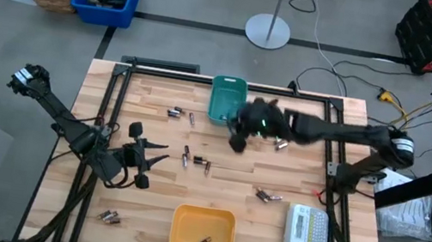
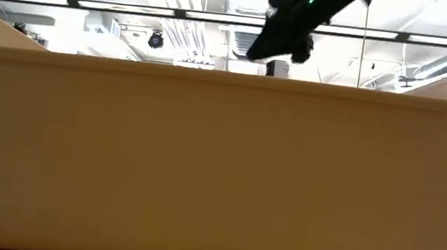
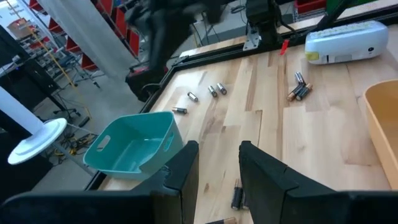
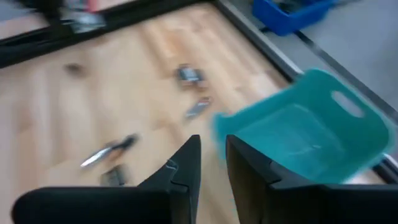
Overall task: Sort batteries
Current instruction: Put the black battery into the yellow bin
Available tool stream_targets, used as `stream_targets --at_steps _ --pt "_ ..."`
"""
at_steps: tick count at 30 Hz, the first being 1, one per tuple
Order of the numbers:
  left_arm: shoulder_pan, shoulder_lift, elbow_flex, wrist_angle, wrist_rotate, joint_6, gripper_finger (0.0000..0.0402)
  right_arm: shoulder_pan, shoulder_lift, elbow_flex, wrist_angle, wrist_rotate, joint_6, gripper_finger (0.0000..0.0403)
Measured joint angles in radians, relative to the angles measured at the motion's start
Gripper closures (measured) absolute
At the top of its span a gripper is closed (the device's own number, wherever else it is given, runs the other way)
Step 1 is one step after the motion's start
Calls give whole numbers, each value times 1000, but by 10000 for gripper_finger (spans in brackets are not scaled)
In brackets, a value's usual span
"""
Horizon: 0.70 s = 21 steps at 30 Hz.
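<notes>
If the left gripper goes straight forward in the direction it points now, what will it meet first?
Probably the pair of batteries on the wood just ahead of the left gripper, whose jaws are apart. The teal bin sits off to one side of that line, though depth is hard to judge.

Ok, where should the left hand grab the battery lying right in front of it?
Across the middle of the battery, from straight above: it lies flat on the wood, a thin cylinder, so the left hand closes on its round sides.

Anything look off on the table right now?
Nothing damaged. Batteries lie scattered loose across the table: only one sits in the yellow bin, and the teal bin looks empty. A label maker sits among them.
</notes>
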Motion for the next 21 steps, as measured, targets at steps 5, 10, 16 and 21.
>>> stream_targets --at_steps 5,10,16,21 --pt "0 0 0 14 0 -19 306 204 -71 -74 -4 129 8 365" --pt "29 0 6 33 1 -171 306 386 -105 -141 -9 306 52 369" --pt "183 0 97 -130 213 -156 306 486 -144 -142 -37 313 52 370" --pt "413 35 167 -308 463 -78 306 503 -184 -142 -82 315 54 370"
